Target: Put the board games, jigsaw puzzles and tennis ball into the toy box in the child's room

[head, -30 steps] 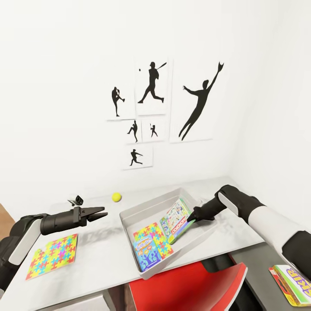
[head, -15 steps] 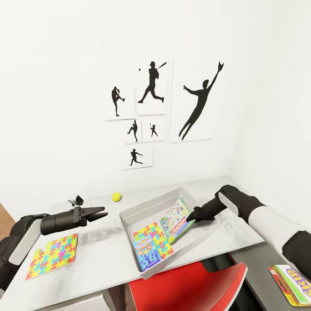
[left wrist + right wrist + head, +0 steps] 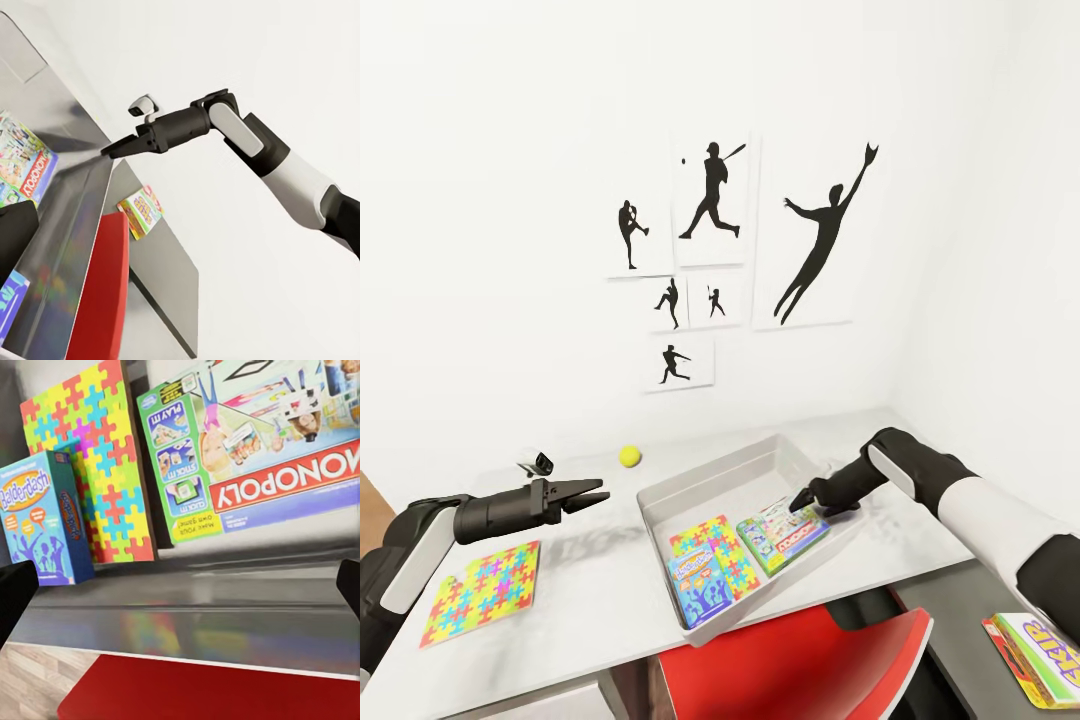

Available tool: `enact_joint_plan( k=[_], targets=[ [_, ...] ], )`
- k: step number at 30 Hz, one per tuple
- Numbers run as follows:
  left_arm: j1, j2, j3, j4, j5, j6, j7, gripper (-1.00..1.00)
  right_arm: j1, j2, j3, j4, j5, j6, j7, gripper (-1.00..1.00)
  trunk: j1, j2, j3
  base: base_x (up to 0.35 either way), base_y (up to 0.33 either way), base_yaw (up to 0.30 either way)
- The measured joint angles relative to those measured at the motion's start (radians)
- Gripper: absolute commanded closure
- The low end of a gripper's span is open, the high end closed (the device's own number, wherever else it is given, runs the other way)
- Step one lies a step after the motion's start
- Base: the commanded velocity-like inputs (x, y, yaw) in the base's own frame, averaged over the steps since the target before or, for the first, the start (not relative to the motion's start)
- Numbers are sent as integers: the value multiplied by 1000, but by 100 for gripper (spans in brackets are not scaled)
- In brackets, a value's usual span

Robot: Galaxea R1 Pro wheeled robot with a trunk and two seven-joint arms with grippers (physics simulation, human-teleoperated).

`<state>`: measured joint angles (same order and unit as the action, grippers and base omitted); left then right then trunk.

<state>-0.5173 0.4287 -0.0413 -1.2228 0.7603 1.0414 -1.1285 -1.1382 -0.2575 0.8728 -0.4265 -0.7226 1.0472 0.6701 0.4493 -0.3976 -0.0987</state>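
Three flat boxes lie inside the grey toy box, which sits on the white table toward its right half, its near corner reaching the table's front edge. The Monopoly board game lies flat on the bottom against the toy box's right wall. Beside it, toward the near corner, a colourful jigsaw puzzle lies flat, and a blue Balderdash board game rests partly on top of that puzzle.

The right gripper hangs just over the toy box's right rim, right above the far edge of the Monopoly board game. Its fingers are spread apart and hold nothing; the game lies free below them, close to the fingertips but not between them. In the right wrist view the Monopoly board game lies beyond the toy box's wall, with the two dark fingers wide apart at the picture's sides.

The left gripper hovers over the table's left half, fingers slightly parted and empty. Below and nearer the front-left corner lies a second jigsaw puzzle. A yellow tennis ball rests near the table's back edge. Another board game lies on the bed, past the table's right edge. A red chair stands at the table's front edge.
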Motion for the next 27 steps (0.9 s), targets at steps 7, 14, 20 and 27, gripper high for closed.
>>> enact_joint_plan(
  k=[7,14,20,27],
  targets=[
    [0,0,0,0,0,0,0,-100,0,-3,-2,-4,0,0,0,-100,0,0,0,0,0,0],
    [0,0,0,0,1,0,0,-100,-12,-6,-6,-10,-2,0,1,-100,0,0,0,0,0,0],
    [0,0,2,0,3,0,0,-100,-25,-6,-11,-13,-5,0,2,-100,0,0,5,0,0,0],
    [0,0,5,0,3,0,0,-100,-27,-8,-40,-13,-7,0,2,-100,0,0,16,0,0,0]
  ],
)
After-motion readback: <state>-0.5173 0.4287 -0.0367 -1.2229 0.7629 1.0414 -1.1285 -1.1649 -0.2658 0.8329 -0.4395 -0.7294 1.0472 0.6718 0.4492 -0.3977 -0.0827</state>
